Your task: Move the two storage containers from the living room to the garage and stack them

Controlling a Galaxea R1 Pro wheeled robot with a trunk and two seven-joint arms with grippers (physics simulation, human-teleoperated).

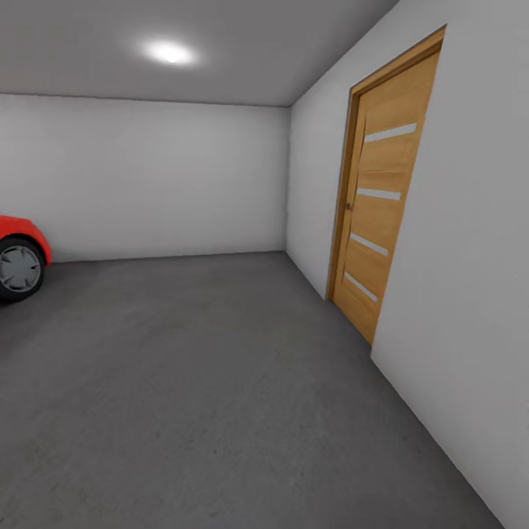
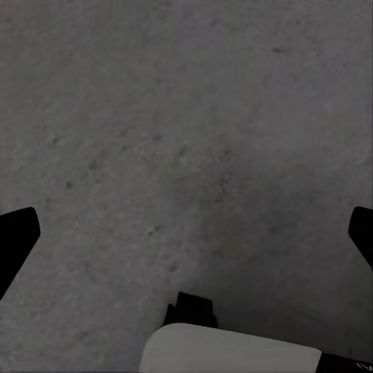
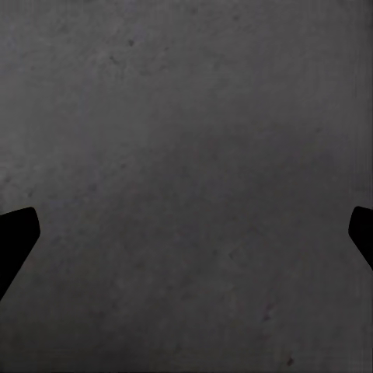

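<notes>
Garage (image 1: 147, 176): bare box of a room w/ smooth pale grey walls, flat grey ceiling w/ one soft round light (image 1: 170, 52). The floor (image 1: 191, 397) is dark grey concrete, rough and mottled, running to the back wall. On the right-hand wall, an orange-brown wooden door (image 1: 378, 198), tall rectangle, grain visible, four slim pale horizontal strips, closed. At the far left edge, the rounded nose of a glossy red car (image 1: 22, 235) w/ a black tyre and grey spoked rim.

Left gripper (image 2: 186, 233): black fingers (image 2: 17, 233) at both frame edges, spread wide, nothing between them, speckled concrete below; white rounded robot part (image 2: 233, 351) underneath. Right gripper (image 3: 186, 233): same, fingers (image 3: 17, 233) spread wide, holding nothing, over bare concrete.
</notes>
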